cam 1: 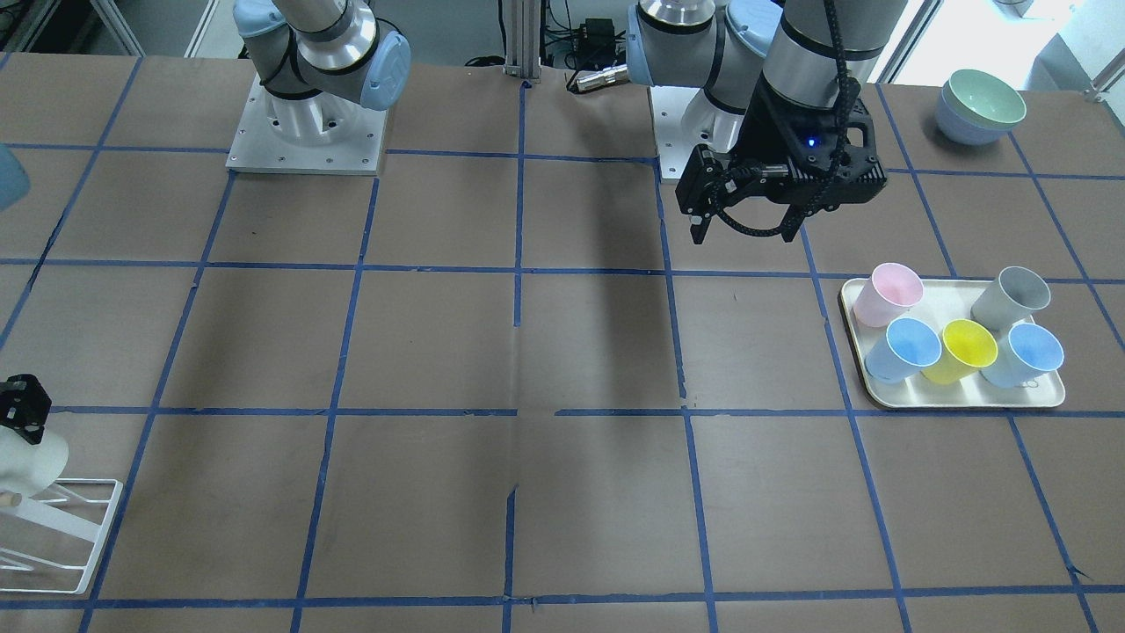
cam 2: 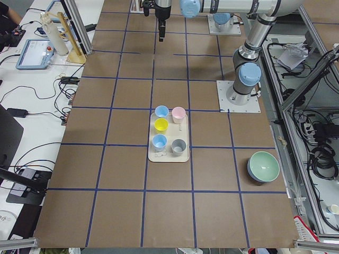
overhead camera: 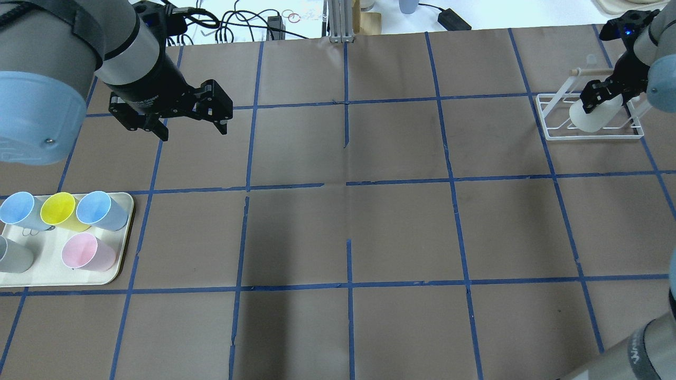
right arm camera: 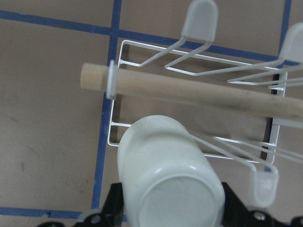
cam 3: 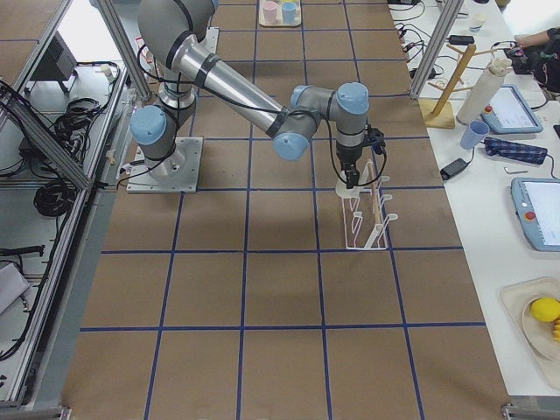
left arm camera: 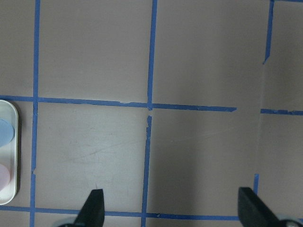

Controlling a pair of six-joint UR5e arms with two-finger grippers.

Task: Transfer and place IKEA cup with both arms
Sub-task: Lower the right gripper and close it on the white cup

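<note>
1. My right gripper [overhead camera: 599, 103] is clamped on the IKEA cup [right arm camera: 170, 165], tilted over the white wire rack [right arm camera: 118, 94].
2. Left gripper [overhead camera: 194, 133] — jaws apart, holding nothing, above the table [overhead camera: 369, 237].
3. I judge the cup light, stiff, slick plastic — grip mid-wall, gently.

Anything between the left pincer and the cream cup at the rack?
Nothing. In the overhead view, only bare brown table with blue tape lines runs from the left pincer to the IKEA cup.
</note>
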